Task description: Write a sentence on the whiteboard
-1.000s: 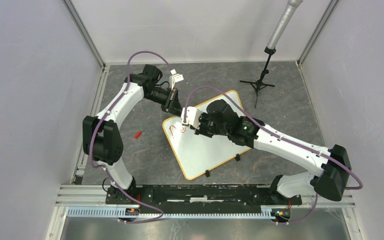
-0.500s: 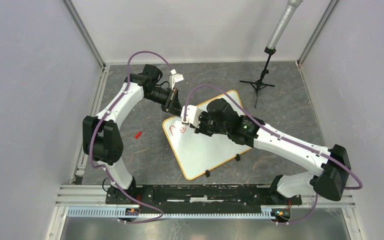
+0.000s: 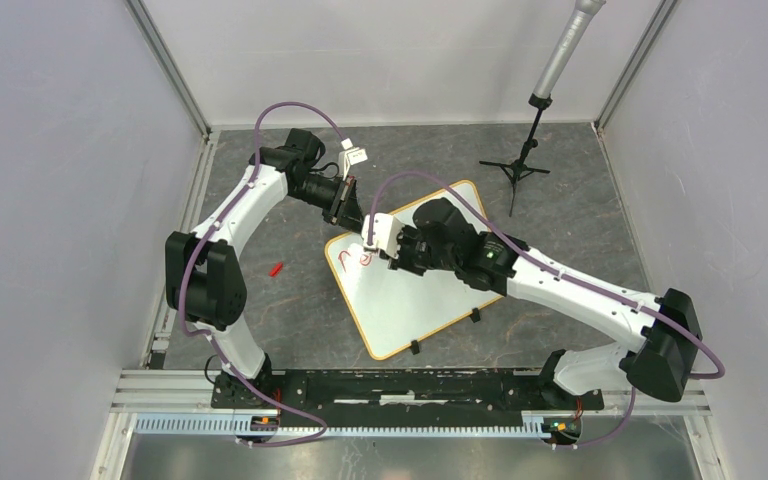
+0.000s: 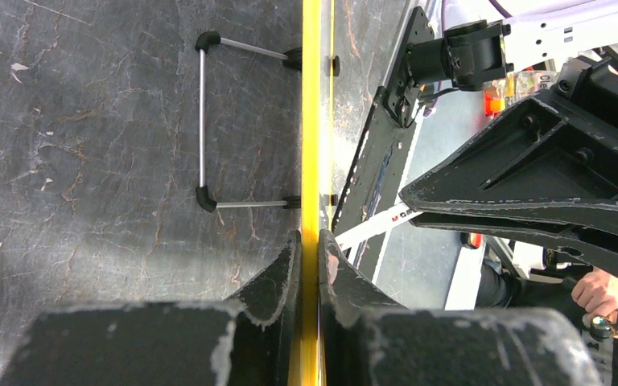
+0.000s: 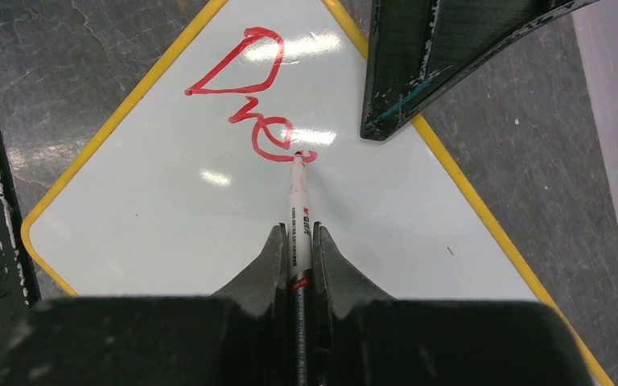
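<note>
Thin red handwritten sentence [image 5: 249,100] gained a letter since a second ago. Right gripper [image 5: 298,233] jaws clamp white-barrelled red marker [image 5: 298,213], tip on flat white orange-rimmed whiteboard [image 5: 209,233] on grey desk [image 3: 290,300]; left gripper [image 4: 311,241] jaws pinch whiteboard's rim, steadying it.

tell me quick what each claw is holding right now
Left claw: closed on the whiteboard at its yellow rim.
Right claw: closed on a marker, tip touching the board.
</note>
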Controlling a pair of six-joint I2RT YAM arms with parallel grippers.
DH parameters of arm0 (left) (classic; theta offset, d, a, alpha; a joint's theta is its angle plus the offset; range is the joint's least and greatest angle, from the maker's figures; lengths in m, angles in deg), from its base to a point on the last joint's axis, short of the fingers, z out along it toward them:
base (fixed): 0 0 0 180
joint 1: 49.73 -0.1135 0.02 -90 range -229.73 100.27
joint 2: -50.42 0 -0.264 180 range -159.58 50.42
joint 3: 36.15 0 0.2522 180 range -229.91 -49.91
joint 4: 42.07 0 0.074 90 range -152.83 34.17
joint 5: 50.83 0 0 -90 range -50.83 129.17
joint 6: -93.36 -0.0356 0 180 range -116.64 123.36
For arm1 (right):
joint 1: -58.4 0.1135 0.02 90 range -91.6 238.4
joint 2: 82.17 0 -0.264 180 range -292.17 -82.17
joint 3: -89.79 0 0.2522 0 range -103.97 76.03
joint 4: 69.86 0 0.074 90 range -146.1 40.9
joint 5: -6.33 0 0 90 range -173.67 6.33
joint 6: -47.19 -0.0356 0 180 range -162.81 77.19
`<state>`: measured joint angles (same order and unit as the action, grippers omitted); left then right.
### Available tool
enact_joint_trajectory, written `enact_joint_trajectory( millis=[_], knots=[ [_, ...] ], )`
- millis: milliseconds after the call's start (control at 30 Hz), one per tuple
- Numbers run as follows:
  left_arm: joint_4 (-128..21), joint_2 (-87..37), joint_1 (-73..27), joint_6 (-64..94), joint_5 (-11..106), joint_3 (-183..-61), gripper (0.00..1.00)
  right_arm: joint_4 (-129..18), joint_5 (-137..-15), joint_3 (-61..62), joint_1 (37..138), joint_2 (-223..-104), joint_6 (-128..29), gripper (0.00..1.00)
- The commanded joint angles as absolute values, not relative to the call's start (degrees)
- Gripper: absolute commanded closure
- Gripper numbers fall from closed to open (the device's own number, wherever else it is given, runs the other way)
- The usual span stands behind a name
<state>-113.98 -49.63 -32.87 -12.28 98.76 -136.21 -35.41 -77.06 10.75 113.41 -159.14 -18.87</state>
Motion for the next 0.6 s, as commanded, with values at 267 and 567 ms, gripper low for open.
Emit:
enact_joint_trajectory(
  millis=[267, 567],
  knots=[
    [-115.9, -51.1, -30.4, -15.3, 97.4, -136.5, 0.97, -35.3, -77.0, 13.6, 113.7, -157.0, -18.4, 1.00],
    [-115.9, -51.1, -30.3, -15.2, 97.4, -136.5, 0.98, -35.5, -79.9, 10.5, 112.2, -157.6, -17.7, 1.00]
  ],
)
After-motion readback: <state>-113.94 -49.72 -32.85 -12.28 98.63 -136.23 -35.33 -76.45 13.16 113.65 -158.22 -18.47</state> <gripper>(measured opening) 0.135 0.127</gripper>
